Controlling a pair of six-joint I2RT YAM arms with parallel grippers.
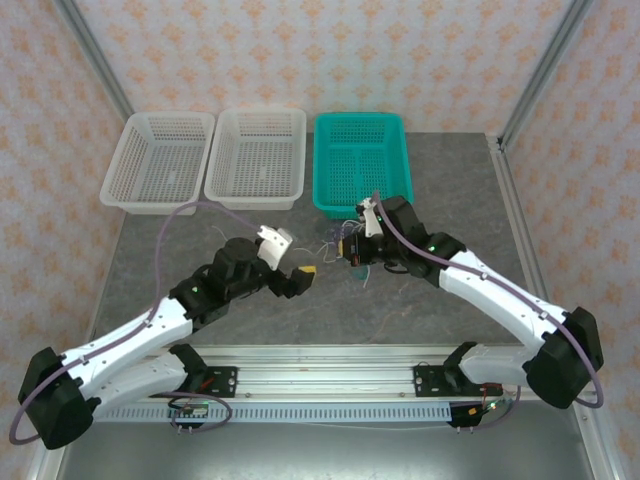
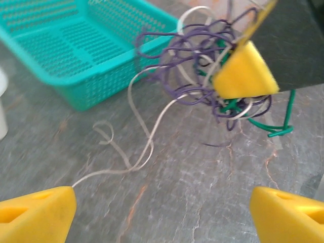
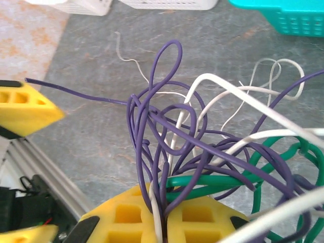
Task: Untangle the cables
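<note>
The cables (image 1: pixel 350 250) sit in one knotted clump near the middle of the counter (image 1: pixel 400 310), just in front of the teal basket (image 1: pixel 360 165). From your right wrist view, the clump (image 3: pixel 172 147) is mostly dark purple loops. Cream-white strands arch over them and green wire winds through the lower right.

Your right end effector (image 3: pixel 162 215) is pinched narrow on the base of that bundle, with purple, green and one white strand running down between its yellow pads. In the left wrist view, one of those pads (image 2: pixel 245 76) presses against the tangle (image 2: pixel 197 61), and a green end sticks out below it to the right.

A loose cream strand (image 2: pixel 136 147) drops out of the clump and squiggles across the grey stone. It runs up to the edge of your left end effector's near pad, but you cannot tell whether it touches.

Your left end effector (image 2: pixel 162 217) stands wide, a yellow pad at each lower corner of its own view and nothing between them. From above it (image 1: pixel 303 275) sits just left of the clump, facing it.

Two white baskets (image 1: pixel 160 160) (image 1: pixel 255 155) stand side by side to the left of the teal one, along the far edge.
</note>
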